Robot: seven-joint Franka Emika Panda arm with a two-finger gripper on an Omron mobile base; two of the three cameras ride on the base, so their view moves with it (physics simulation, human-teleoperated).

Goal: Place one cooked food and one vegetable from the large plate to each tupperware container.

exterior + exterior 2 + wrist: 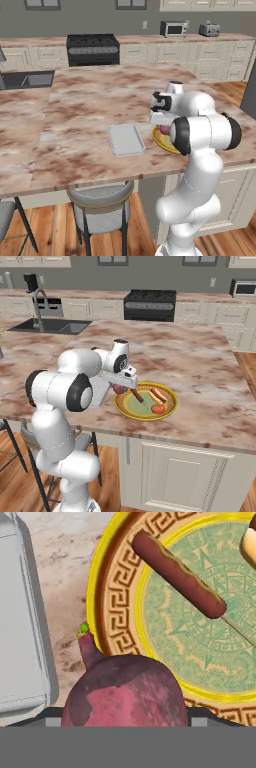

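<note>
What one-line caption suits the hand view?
Dark red round beet between the tool's tips, over the yellow-rimmed large plate holding a brown corn dog.

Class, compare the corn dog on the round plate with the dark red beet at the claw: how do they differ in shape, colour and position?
The corn dog is long and thin on a stick; the beet is round and bulbous with a short stem. The corn dog is brown; the beet is purple-red. The corn dog lies flat on the large plate; the beet sits between the fingers of the claw over the plate's rim. Both are foods from that plate.
</note>
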